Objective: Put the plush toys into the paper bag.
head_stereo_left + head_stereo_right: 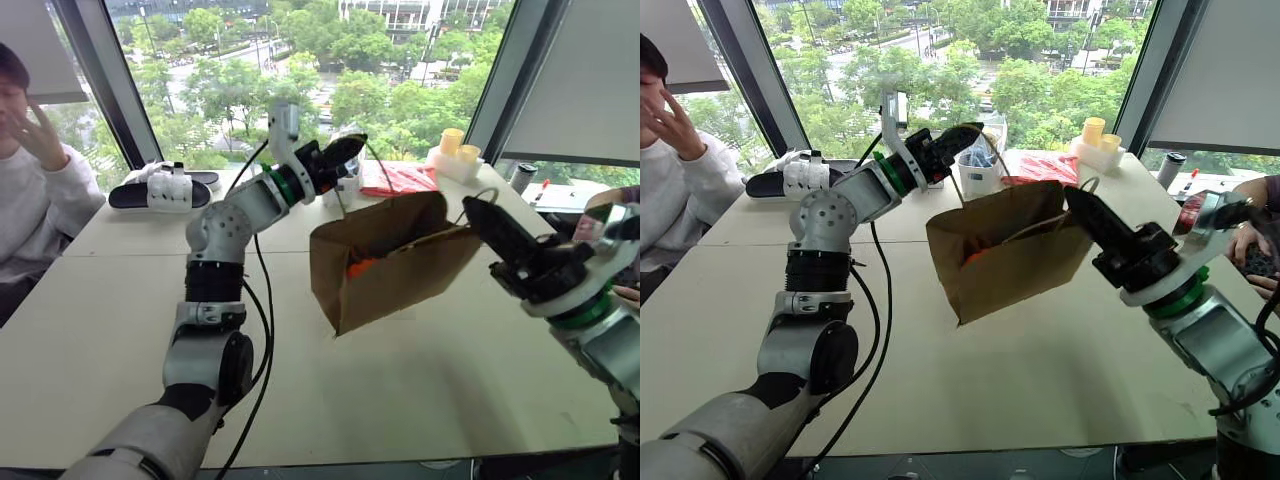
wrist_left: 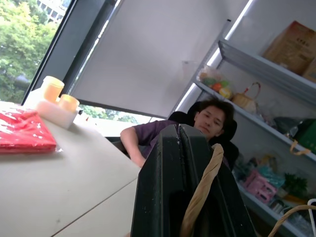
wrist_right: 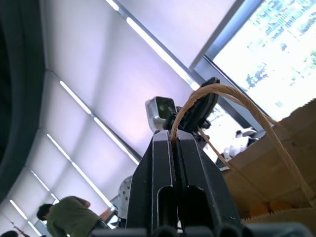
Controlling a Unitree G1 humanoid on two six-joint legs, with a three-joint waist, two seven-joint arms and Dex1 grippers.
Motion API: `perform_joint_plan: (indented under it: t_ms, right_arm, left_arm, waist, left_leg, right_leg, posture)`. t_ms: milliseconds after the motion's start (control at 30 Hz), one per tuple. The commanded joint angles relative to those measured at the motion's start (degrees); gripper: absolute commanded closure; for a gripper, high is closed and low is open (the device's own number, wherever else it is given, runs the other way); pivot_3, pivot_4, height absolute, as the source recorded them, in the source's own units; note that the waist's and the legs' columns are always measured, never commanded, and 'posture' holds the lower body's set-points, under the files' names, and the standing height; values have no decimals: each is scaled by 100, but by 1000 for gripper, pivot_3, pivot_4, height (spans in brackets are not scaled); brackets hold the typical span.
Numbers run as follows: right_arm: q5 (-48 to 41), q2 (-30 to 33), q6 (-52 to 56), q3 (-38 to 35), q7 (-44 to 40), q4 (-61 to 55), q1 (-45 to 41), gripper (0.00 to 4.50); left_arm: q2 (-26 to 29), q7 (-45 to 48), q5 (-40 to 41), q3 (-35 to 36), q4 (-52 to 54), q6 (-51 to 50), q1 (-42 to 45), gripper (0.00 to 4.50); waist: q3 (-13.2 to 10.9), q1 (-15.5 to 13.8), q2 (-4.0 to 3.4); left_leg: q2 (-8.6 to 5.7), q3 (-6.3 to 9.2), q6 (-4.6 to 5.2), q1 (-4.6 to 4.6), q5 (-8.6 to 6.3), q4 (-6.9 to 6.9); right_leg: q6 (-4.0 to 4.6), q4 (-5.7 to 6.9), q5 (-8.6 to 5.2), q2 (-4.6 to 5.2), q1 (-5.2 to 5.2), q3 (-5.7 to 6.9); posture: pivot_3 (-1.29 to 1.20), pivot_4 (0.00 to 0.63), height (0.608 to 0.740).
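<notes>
Both grippers (image 1: pixel 345 150) (image 1: pixel 478 212) raised — pinching paper bag (image 1: pixel 385 262) handles.

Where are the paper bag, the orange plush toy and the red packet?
paper bag (image 1: pixel 400 275), left eye view, on its brown front wall.
orange plush toy (image 1: pixel 361 268), left eye view, on the part showing inside the bag.
red packet (image 1: pixel 398 179), left eye view, on its top face.

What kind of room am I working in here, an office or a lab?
Probably an office or lab workroom on an upper floor. Large windows look down on treetops and streets, people sit around a wide white table, and wall shelves hold boxes and assorted goods.
</notes>
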State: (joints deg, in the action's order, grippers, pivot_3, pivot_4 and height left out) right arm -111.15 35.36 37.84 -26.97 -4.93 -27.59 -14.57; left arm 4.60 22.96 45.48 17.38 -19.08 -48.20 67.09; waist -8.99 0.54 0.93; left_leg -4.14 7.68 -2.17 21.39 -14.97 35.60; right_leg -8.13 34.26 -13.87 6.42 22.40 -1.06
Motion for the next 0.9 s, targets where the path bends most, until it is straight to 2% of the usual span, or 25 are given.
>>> perform_joint_plan:
  t_ms: [33, 200, 267, 300, 367, 533, 600, 733, 833, 900]
  right_arm:
    - [-112, 9, -58, 149, 95, 150, -120, 4462]
    - [272, -23, 31, 420, 199, 267, 105, 4462]
    - [470, -71, -17, 495, 296, 343, 157, 4500]
    - [584, -77, -31, 521, 322, 372, 168, 4232]
    - [736, -69, -20, 549, 296, 386, 181, 3583]
    - [730, -48, 46, 473, 112, 171, 396, 1077]
    - [688, 10, 104, 397, -49, -49, 625, 46]
    - [412, -8, 196, 156, -446, -454, 1416, 46]
    - [629, 10, 355, 246, -695, -613, 2092, 46]
    - [902, 75, 424, 396, -784, -616, 2251, 46]
  left_arm:
    - [14, -100, -190, -107, 64, 165, -259, 4500]
    - [-49, -40, -222, -218, 98, 92, -676, 4500]
    - [15, 11, -303, -243, -42, 115, -706, 3943]
    - [50, 58, -318, -239, -113, 141, -696, 3648]
    - [89, 141, -329, -235, -186, 180, -689, 2707]
    - [110, 391, -225, -175, -220, 199, -769, 65]
    - [175, 616, -83, -159, -25, 71, -914, 0]
    - [403, 872, 389, 39, 353, -339, -1257, 0]
    - [761, 959, 663, 193, 625, -687, -1535, 0]
    - [1023, 1073, 651, 133, 825, -773, -1756, 0]
  waist:
    - [1, 3, -1]
    - [0, -3, -1]
    - [0, -5, -1]
    - [0, -5, -1]
    - [1, -1, -2]
    - [1, 2, -1]
    - [1, 2, -2]
    - [1, 4, -2]
    - [1, 20, -2]
    - [2, 29, -3]
  left_leg:
    - [0, -1, 0, 0, 0, 2]
    - [-1, -2, -1, 5, 0, 3]
    - [-1, -3, -1, 7, 0, 5]
    - [-1, -3, -1, 7, 0, 6]
    - [-2, -3, -1, 5, 0, 7]
    - [-1, -4, 0, 5, 0, 6]
    - [-1, -4, 0, 5, 0, 5]
    - [0, -2, 0, 4, 0, 2]
    - [1, -1, 0, 2, -1, 4]
    - [1, -4, 0, -1, 0, 6]
  right_leg:
    - [0, 2, 0, 0, 0, -2]
    - [1, 6, 1, 0, 9, -4]
    - [1, 5, 1, 1, 9, -4]
    - [1, 5, 1, 1, 8, -4]
    - [1, 5, 1, 1, 6, -4]
    - [1, 6, 1, 1, 7, -4]
    - [1, 5, 1, 0, 7, -4]
    - [1, 7, 1, 1, 8, -4]
    - [1, 7, 1, 0, 7, -5]
    - [1, 10, 1, 0, 7, -8]
  posture:
    - [0, 150, 740]
    - [0, 150, 740]
    - [0, 150, 740]
    - [0, 150, 740]
    - [0, 150, 740]
    - [0, 150, 740]
    - [0, 150, 740]
    - [0, 150, 740]
    - [0, 150, 740]
    - [0, 150, 740]
